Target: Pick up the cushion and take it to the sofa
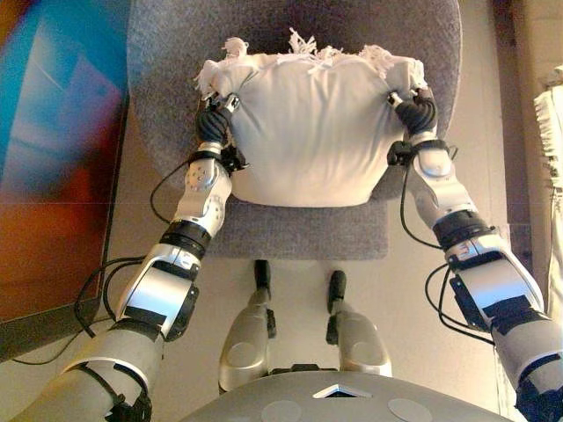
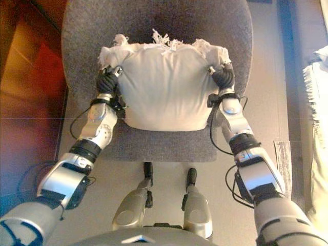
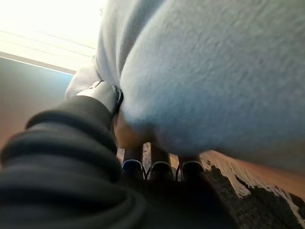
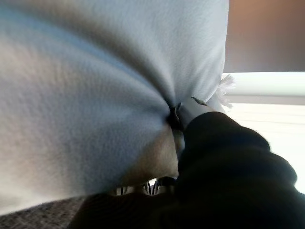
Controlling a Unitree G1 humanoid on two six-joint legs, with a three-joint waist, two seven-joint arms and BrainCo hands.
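Left hand (image 1: 214, 121), right hand (image 1: 417, 112) clamp cushion (image 1: 312, 132) sides.

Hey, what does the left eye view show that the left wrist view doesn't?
Only the left eye view shows the whole cream cushion with its fringed far edge, the grey chair seat under it, and the right hand pressed into the cushion's other side. Only the left wrist view shows the left hand's fingers tucked beneath the cushion's underside. Both show the left hand with its thumb dug into the cushion.
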